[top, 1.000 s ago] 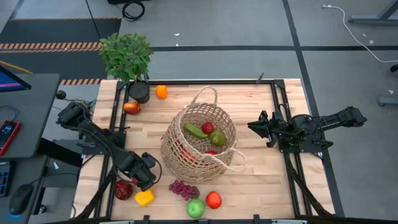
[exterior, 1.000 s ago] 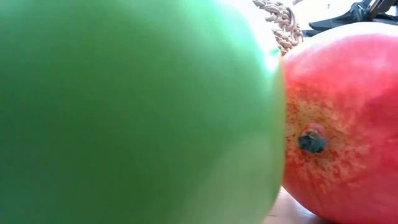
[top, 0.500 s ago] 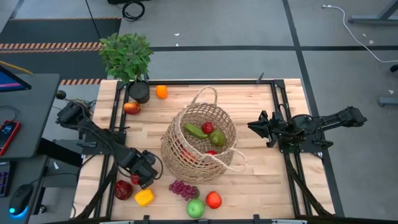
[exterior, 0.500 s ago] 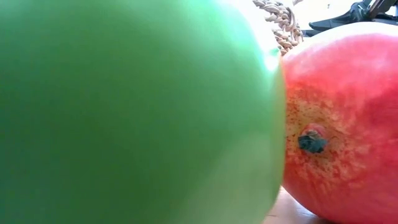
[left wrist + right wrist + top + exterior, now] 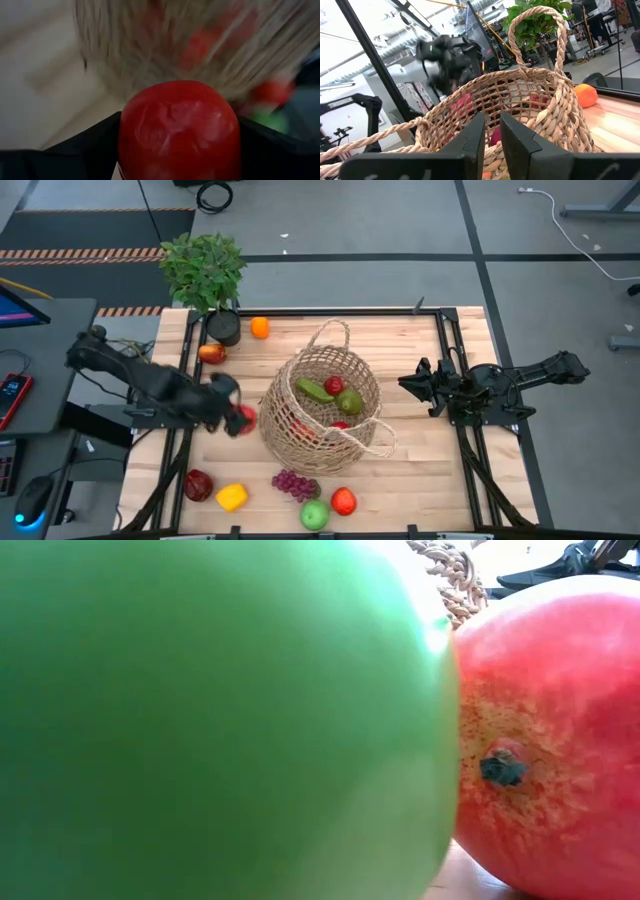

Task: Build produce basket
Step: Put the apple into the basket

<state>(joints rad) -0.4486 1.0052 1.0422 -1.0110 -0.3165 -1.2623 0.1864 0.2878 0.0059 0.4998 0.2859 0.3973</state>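
Note:
The tan wicker basket (image 5: 325, 408) stands mid-table on its base, with a cucumber, a green fruit and red fruits inside. My left gripper (image 5: 236, 419) is just left of the basket, shut on a glossy red fruit (image 5: 244, 420). That fruit fills the left wrist view (image 5: 180, 131), with the basket's weave blurred behind it. My right gripper (image 5: 412, 385) waits to the right of the basket, slightly open and touching nothing. Its wrist view (image 5: 491, 134) looks at the basket's wall (image 5: 520, 100). My left gripper pinches the red fruit's two sides (image 5: 127, 140) between its fingers (image 5: 90, 152), one finger on each side. The fingers come steeply down from the table's left, pointing toward the basket. The fruit is lifted clear of the table.
On the table lie an orange (image 5: 259, 328), a red apple (image 5: 211, 353), a dark red apple (image 5: 198, 485), a yellow pepper (image 5: 231, 497), purple grapes (image 5: 296, 484), a green apple (image 5: 315, 515) and a red-orange fruit (image 5: 343, 501). A potted plant (image 5: 205, 275) stands at the far left corner.
My left gripper has risen from the near-left part of the table beside the yellow pepper. It swung quickly toward the far edge and the basket's left side, carrying the red fruit clear of the table. The right arm has kept still.

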